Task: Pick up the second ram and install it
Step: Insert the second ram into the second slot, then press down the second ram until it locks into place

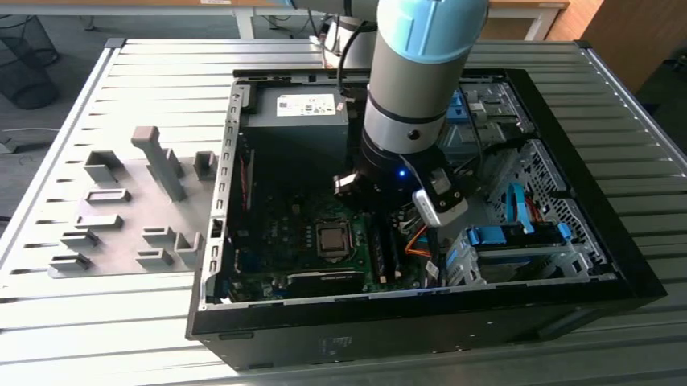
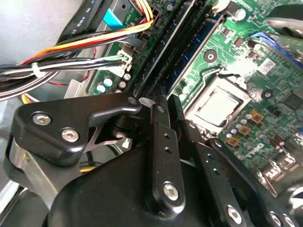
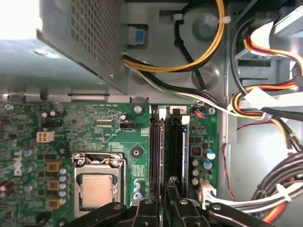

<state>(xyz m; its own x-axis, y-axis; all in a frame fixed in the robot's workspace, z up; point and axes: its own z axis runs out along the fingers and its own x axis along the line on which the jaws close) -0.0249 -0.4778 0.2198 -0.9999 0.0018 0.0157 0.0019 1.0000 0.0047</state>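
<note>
exterior view: the arm reaches down into the open computer case, which lies on a slatted metal table, with the gripper low over the motherboard, beside the cpu socket. in the first wrist view the fingers stand close together over the memory slots. between them sits the second ram, on edge in a slot, its long axis running along the slot away from the gripper toward the case wall. the jaws stand narrow, not yet closed onto the stick's near end. in the second wrist view the fingers stand over the same dark slots, next to bundled cables.
</note>
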